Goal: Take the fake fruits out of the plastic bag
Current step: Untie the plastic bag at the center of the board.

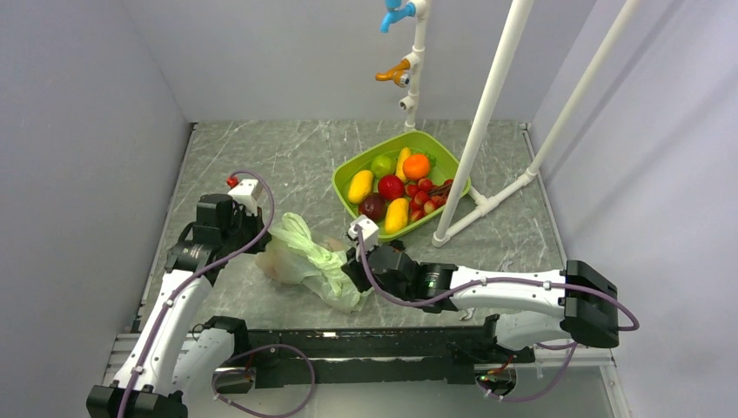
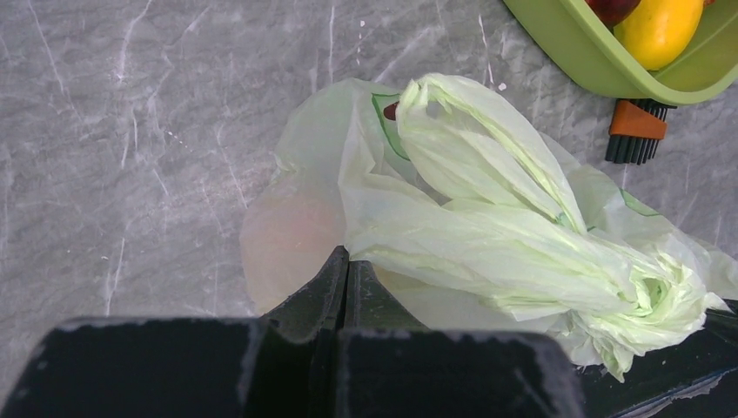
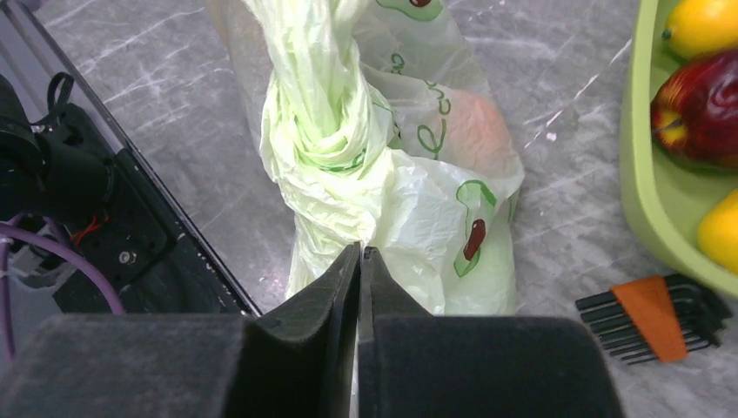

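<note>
The knotted plastic bag [image 1: 305, 261] lies on the surface [image 1: 261, 148] between the arms, a pinkish fake fruit [image 3: 470, 126] showing through its film. The right hand [image 3: 358, 261] is clenched on film just below the knot [image 3: 326, 131]; the left hand [image 2: 346, 261] is clenched at the bag's side, its hold unclear. Pulling apart could tighten the knot or tear the film. Open surface lies beyond the bag; the green tray [image 3: 644, 200] and brush [image 3: 653, 318] crowd the right

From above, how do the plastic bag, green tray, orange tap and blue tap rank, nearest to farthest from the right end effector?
1. plastic bag, touching the right end effector.
2. green tray, behind, mid-table.
3. orange tap, on the back pole.
4. blue tap, higher on that pole.
</note>
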Robot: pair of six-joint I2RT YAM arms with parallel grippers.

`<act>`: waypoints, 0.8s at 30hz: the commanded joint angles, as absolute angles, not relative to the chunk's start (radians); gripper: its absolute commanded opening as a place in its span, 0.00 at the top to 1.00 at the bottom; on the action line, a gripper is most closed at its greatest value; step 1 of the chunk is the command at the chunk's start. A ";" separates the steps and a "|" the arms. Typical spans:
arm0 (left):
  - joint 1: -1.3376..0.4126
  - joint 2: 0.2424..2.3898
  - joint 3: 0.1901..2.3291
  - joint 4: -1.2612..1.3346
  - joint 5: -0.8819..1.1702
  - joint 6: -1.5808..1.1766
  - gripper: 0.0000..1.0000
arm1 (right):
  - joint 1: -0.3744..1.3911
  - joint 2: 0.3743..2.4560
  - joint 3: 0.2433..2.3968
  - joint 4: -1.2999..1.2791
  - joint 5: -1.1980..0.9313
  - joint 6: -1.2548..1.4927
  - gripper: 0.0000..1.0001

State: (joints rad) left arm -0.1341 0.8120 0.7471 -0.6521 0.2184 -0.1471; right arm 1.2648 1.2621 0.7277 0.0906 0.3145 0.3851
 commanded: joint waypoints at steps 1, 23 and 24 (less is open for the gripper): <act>-0.123 0.815 0.783 -0.611 0.229 -0.139 1.00 | 1.273 1.292 0.856 0.041 0.305 0.289 0.85; -0.123 0.817 0.778 -0.606 0.262 -0.137 1.00 | 1.357 1.667 1.278 -0.154 0.437 0.014 0.56; -0.123 0.815 0.779 -0.608 0.258 -0.138 1.00 | 1.366 1.678 1.283 -0.164 0.466 0.010 0.59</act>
